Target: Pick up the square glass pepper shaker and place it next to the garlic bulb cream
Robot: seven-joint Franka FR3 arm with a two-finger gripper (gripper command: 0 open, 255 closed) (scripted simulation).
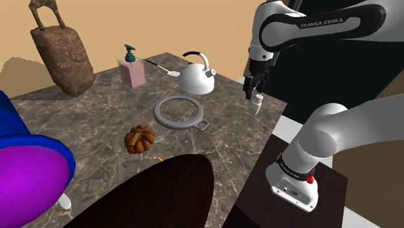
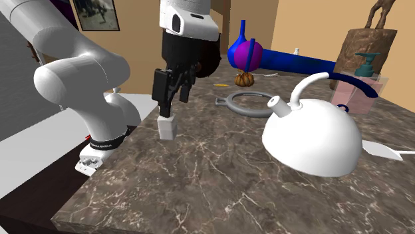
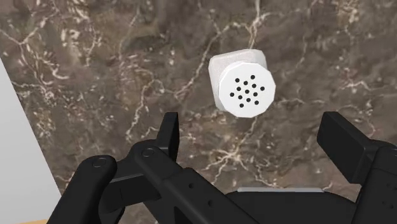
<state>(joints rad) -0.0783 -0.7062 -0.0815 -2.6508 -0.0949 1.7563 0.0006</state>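
As I see it in the shoulder view: the gripper [image 1: 252, 89] hangs just above the white shaker [image 1: 256, 104], which stands upright near the table [image 1: 97, 123] edge by the stand [image 1: 330, 194].
Second exterior view: the shaker sits directly under the fingers, long axis vertical. The ribbed orange-brown bulb [image 2: 244, 79] lies well apart, farther along the table.
Wrist view: the fingers are spread wide, holding nothing. The perforated cap sits slightly beyond their gap, so I judge a small shift, then a straight descent.

The white arm [image 1: 324, 26] rises in a bent elbow, its upper link reaching across toward the shoulder view's left; the wrist turns straight down; the black gripper [image 1: 252, 91] hangs vertical beneath it, pointing downward; its two fingers [image 3: 168, 137] stand well apart, tips level with each other
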